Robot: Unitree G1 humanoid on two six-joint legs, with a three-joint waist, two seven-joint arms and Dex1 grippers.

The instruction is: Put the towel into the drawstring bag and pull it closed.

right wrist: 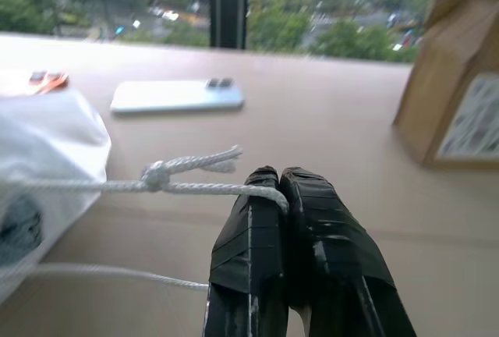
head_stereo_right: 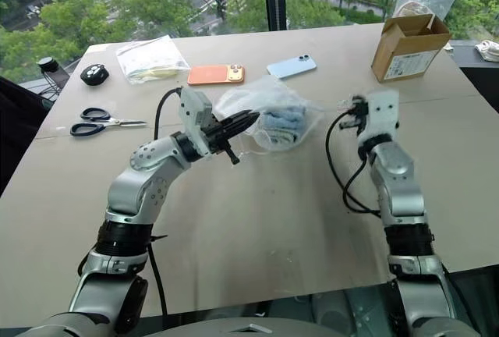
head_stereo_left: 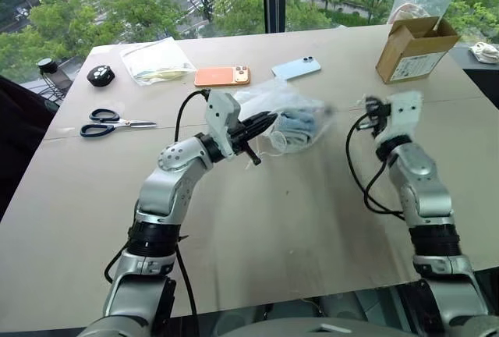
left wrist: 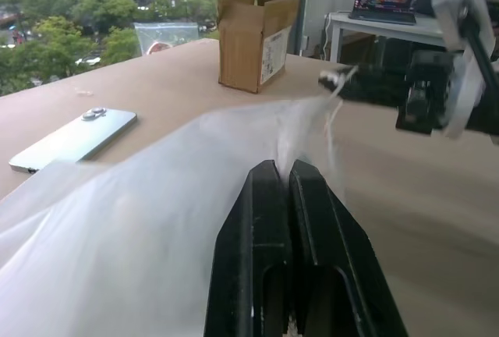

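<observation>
Head views, bag: the drawstring bag (head_stereo_left: 290,122) hangs lifted above the counter (head_stereo_left: 296,220), between the two arms, with the towel (head_stereo_left: 298,128) visible inside as a light-blue bundle.
Head views, left gripper (head_stereo_left: 261,124): clamped together on the bag's fabric at one side of the mouth.
Head views, right gripper (head_stereo_left: 369,108): raised well apart from the bag on the other side, fingers together.
Left wrist view: fingers (left wrist: 316,220) pressed shut with white fabric gathered between them; the bag narrows toward the cord held by the other gripper.
Right wrist view: fingers (right wrist: 249,232) closed on the white cord (right wrist: 117,187), just behind its knot; the cord runs to the bag's mouth.
Step in hand: drawing the mouth closed.
Procedure: hold the left grip fixed as anchor; pull the cord straight away from the bag, along its own line; stop once the mouth puckers fully.
Caution: the cord may slip through the fingers up to the knot.
</observation>
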